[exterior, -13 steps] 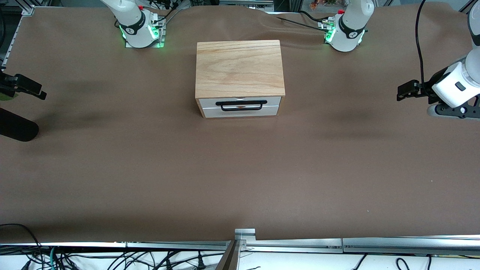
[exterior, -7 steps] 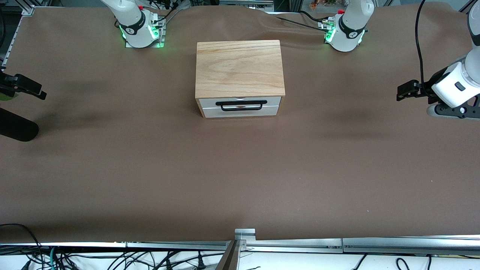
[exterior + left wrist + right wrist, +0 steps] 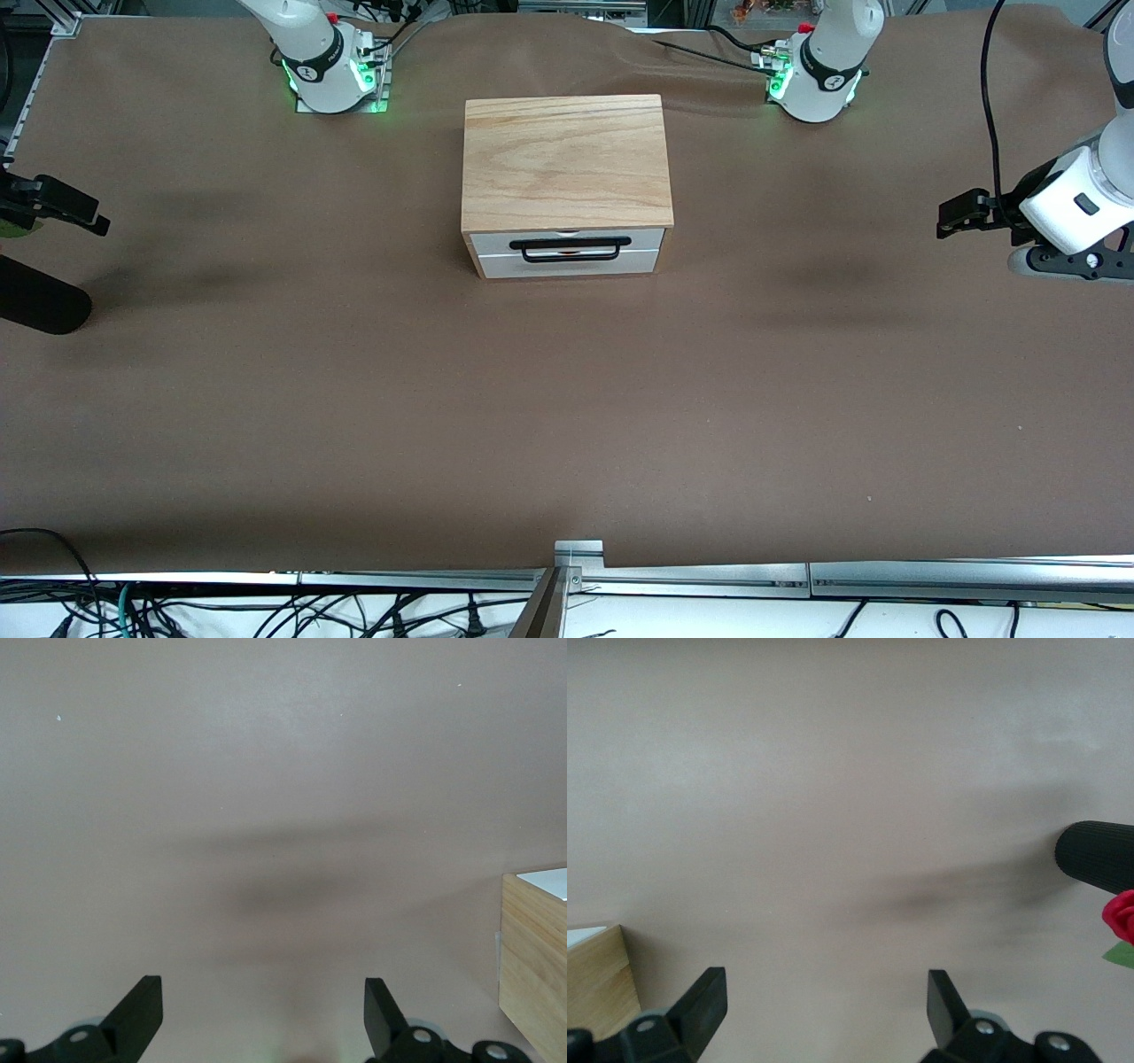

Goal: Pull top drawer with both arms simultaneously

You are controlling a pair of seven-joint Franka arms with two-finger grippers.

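Note:
The top drawer (image 3: pixel 496 240) is shut in the wooden box (image 3: pixel 565 159) at the table's middle. Its white front carries a long black bar handle (image 3: pixel 570 242). My left gripper (image 3: pixel 955 217) hangs open and empty over the bare table at the left arm's end, well apart from the box. Its open fingers (image 3: pixel 142 1003) show in the left wrist view, with a box corner (image 3: pixel 533 966) at the edge. My right gripper (image 3: pixel 89 215) hangs open and empty over the right arm's end. Its fingers (image 3: pixel 702 997) show in the right wrist view, with a box corner (image 3: pixel 598 979).
A lower white front panel (image 3: pixel 567 264) sits under the top drawer. A black cylinder (image 3: pixel 40 306) lies near my right gripper and also shows in the right wrist view (image 3: pixel 1097 855), beside a red flower-like thing (image 3: pixel 1121 912). A brown cloth (image 3: pixel 567 416) covers the table.

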